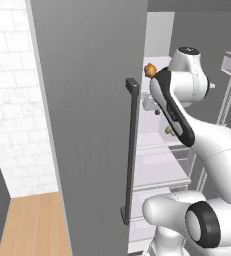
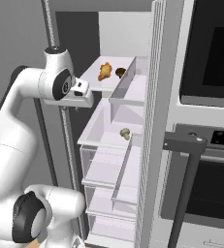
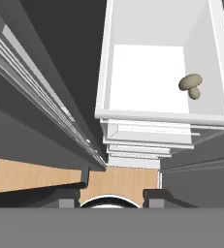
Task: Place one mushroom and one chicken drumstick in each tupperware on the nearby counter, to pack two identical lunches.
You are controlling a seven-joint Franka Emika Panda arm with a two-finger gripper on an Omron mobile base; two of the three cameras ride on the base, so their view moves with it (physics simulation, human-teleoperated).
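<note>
An orange-brown chicken drumstick (image 2: 104, 70) lies on the upper shelf of the open fridge, with a dark brown mushroom (image 2: 120, 72) just to its right. The drumstick (image 1: 149, 70) also peeks past the door edge in the left base view. A pale tan mushroom (image 2: 125, 133) (image 3: 191, 85) sits in the white compartment one level lower, near its right wall. My gripper (image 3: 113, 193) hangs in front of the fridge's left side, pointing down, fingers apart with only floor between them. The hand (image 2: 80, 94) is level with the gap between the two shelves. The tupperware and the counter are out of view.
The grey fridge door (image 1: 87, 125) with its dark handle (image 1: 132, 150) stands open on the left. A door bin (image 2: 128, 89) juts out at the right of the shelves. Clear drawers (image 2: 108, 184) stack below. An oven (image 2: 210, 48) stands to the right, behind a dark handle.
</note>
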